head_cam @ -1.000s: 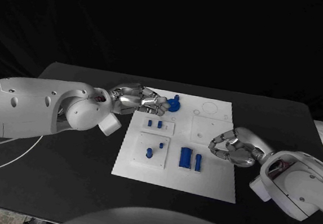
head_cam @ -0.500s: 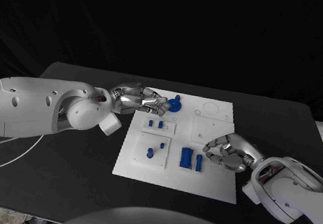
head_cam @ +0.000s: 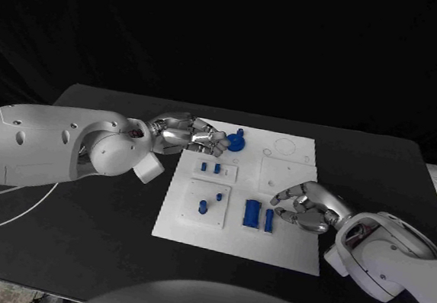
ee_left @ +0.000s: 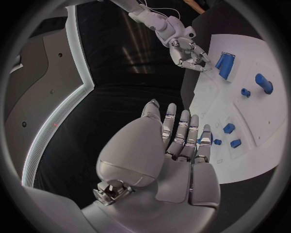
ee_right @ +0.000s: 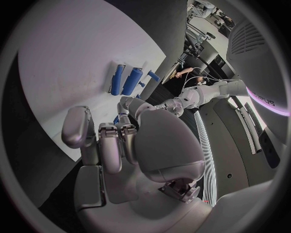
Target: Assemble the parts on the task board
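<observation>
The robot's right hand (head_cam: 301,206), fingers curled and holding nothing, has slid in beside the two long blue bars (head_cam: 258,215) on the white task board (head_cam: 290,253), seemingly readying a pick, while the empty, open-fingered left hand (head_cam: 188,135) stays at the board's far corner.

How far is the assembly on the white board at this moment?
Early stage, it seems. A round blue part already stands at the task board's far edge, beside the left robot hand. The right robot hand holds nothing and hovers by two long blue parts. Small blue parts stand in white holders.
</observation>
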Available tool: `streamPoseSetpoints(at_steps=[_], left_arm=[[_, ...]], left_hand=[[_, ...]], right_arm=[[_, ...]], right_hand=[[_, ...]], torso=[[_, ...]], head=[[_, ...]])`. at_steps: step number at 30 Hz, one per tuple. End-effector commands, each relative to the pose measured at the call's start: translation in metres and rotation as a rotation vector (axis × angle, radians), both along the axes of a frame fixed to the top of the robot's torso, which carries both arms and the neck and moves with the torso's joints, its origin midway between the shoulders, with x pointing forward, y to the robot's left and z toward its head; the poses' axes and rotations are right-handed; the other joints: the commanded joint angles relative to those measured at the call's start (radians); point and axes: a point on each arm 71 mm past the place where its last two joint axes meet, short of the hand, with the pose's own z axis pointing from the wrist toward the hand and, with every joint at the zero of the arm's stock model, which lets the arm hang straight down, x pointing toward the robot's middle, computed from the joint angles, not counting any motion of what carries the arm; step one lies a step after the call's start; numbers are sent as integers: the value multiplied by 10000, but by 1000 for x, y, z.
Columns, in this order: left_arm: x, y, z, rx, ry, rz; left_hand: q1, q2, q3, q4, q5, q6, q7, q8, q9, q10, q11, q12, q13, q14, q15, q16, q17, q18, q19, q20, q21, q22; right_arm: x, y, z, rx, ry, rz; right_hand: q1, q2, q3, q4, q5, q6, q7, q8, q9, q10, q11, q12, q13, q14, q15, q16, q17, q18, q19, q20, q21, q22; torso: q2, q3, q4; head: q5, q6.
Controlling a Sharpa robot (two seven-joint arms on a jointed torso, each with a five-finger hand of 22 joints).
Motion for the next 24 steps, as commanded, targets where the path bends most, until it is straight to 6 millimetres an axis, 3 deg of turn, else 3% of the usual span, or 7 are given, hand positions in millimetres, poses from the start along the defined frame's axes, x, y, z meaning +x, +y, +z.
streamPoseSetpoints(at_steps=[1, 24], left_arm=[[-1, -2, 1, -83, -125, -205], [-2, -1, 0, -32, -116, -218]], left_hand=[[85, 12, 37, -6, 56, 76, -25, 56, -13, 75, -26, -12, -15, 47, -12, 31, -11, 62, 12, 23, 61, 12], [98, 9, 39, -4, 63, 77, -14, 56, -17, 82, -25, -11, -17, 53, -10, 34, -13, 59, 8, 24, 59, 6]], right_arm=[[-2, 2, -3, -215, 268, 275], [-4, 2, -16, -681, 935, 257]], right_hand=[[-63, -43, -4, 76, -75, 48, 3, 45, -50, 1046, 67, 39, 2628, 1043, 74, 34, 2635, -24, -8, 63, -35, 1439], [-157, -11, -111, 210, -220, 238, -43, 114, -233, 1046, 34, 39, 2628, 1043, 53, 34, 2635, 17, -107, 74, -162, 1395]], torso=[[3, 0, 0], [4, -2, 1]], head=[[-10, 0], [-2, 0]])
